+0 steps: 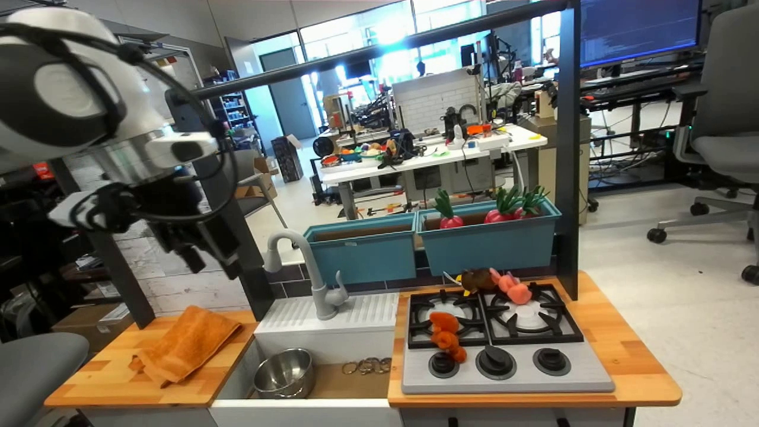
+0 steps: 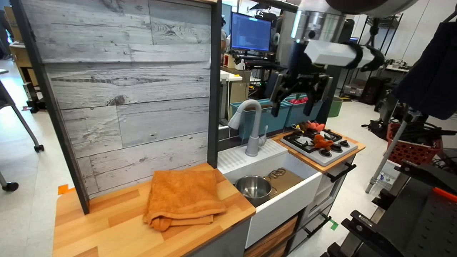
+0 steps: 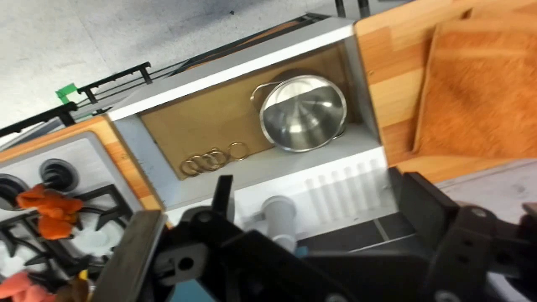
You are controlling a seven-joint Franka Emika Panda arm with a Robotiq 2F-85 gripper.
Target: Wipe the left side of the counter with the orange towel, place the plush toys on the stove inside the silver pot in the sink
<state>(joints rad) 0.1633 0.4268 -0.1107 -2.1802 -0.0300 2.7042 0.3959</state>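
Robot arm point(image 1: 65, 92) aloft, hand point(image 2: 291, 111) pointing down, fingers point(image 2: 276, 108) apart

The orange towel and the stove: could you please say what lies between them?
The sink lies there, holding the silver pot and metal rings, with strips of counter alongside; both exterior views show this.

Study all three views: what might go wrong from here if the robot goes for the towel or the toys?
The orange towel lies folded on the counter close to the sink, so wiping might push it in. The faucet rises at the sink's back, where the open gripper could knock it. The orange plush toy rests beside a stove knob, which a grasp may catch.
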